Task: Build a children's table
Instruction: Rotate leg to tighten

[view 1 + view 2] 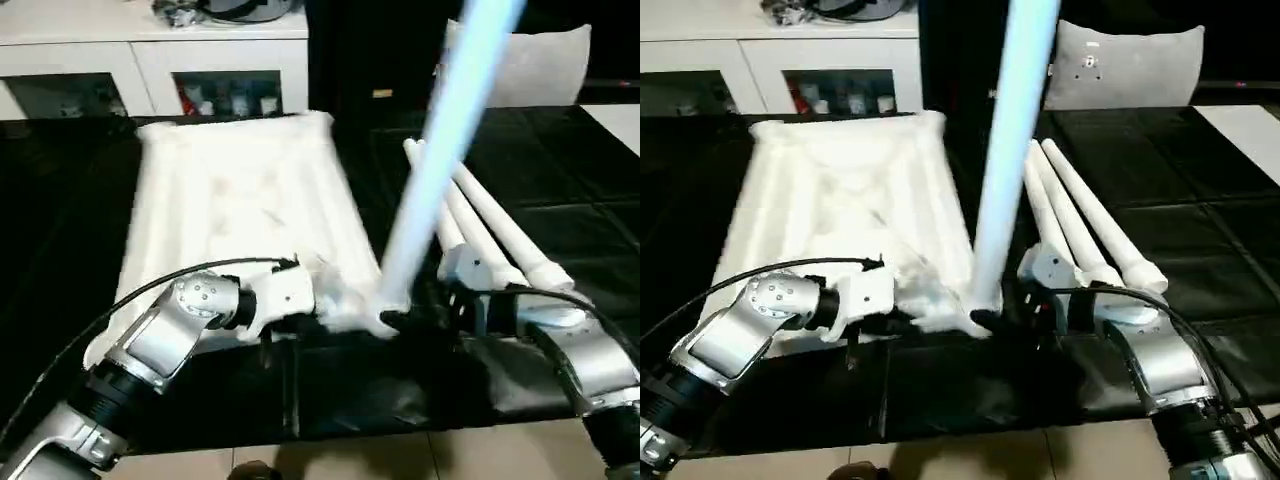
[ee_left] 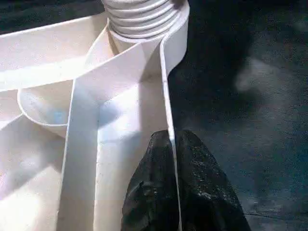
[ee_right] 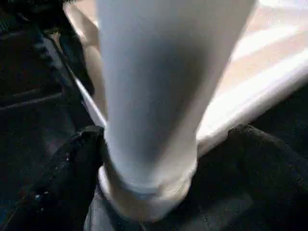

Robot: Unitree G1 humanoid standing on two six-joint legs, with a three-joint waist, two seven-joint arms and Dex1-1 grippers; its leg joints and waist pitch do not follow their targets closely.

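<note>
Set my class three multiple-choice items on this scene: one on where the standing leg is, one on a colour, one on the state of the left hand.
1. Where does the upright leg stand?
A. In a near corner socket of the table top
B. Lying flat among the loose legs
C. On the cabinet

2. What colour is the mat under the table top?
A. White
B. Black
C. Red

3. How is the left hand?
A. Wide open above the top
B. Shut on the table top's rim
C. Gripping a loose leg

Answers:
1 A: the leg's base sits in a corner on the robot's side of the top.
2 B: dark mat surrounds the white parts.
3 B: its fingers pinch the rim wall.
</note>
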